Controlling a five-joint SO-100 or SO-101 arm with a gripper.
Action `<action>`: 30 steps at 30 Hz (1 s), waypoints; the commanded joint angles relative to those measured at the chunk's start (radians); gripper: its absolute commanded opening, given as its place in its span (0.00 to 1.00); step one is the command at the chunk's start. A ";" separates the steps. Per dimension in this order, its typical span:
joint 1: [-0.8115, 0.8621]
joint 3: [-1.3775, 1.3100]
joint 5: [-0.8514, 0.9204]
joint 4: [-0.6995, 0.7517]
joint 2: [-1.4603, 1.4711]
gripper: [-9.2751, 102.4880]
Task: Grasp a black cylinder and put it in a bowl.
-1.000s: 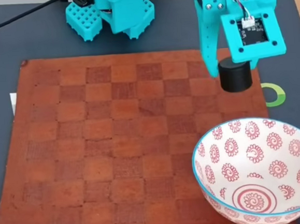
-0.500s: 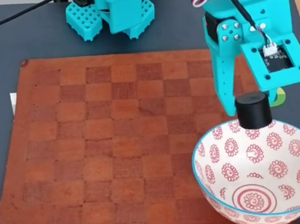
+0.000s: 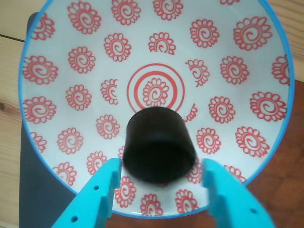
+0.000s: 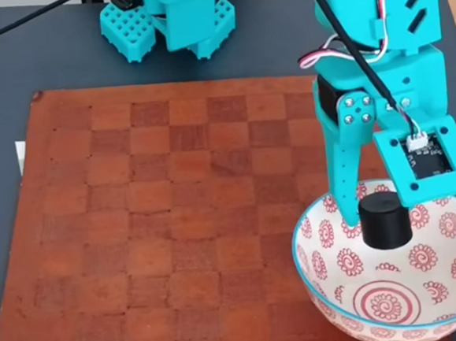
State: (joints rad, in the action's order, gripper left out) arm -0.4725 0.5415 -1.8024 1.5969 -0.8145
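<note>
One cylinder held over the bowl

Two teal fingers of the gripper (image 3: 159,175) clamp the black cylinder (image 4: 384,220) from either side, jaws spread to its width, above the bowl (image 4: 320,289), clear of its floor.

Wrist cam close; fixed cam overhead-ish.

The gripper (image 4: 368,221) hangs above the bowl (image 4: 308,271) with the black cylinder (image 4: 384,220) between its fingers, and the bowl's patterned inside lies open beneath in the wrist view. In the fixed view the checkerboard (image 4: 168,215) left of the bowl is bare, with a second teal arm at its far edge.
</note>
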 commanded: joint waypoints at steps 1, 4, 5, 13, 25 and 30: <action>0.011 -0.029 0.011 0.018 -0.017 0.35; 0.011 -0.026 0.017 0.026 -0.023 0.33; 0.011 -0.026 0.015 0.026 -0.023 0.32; 0.006 -0.025 0.002 0.031 -0.044 0.15; -0.005 0.391 -0.086 0.031 -0.428 0.08; -0.025 0.624 -0.109 0.029 -0.637 0.08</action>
State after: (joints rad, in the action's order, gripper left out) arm -0.4863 1.0753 -1.8960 1.6260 -1.3131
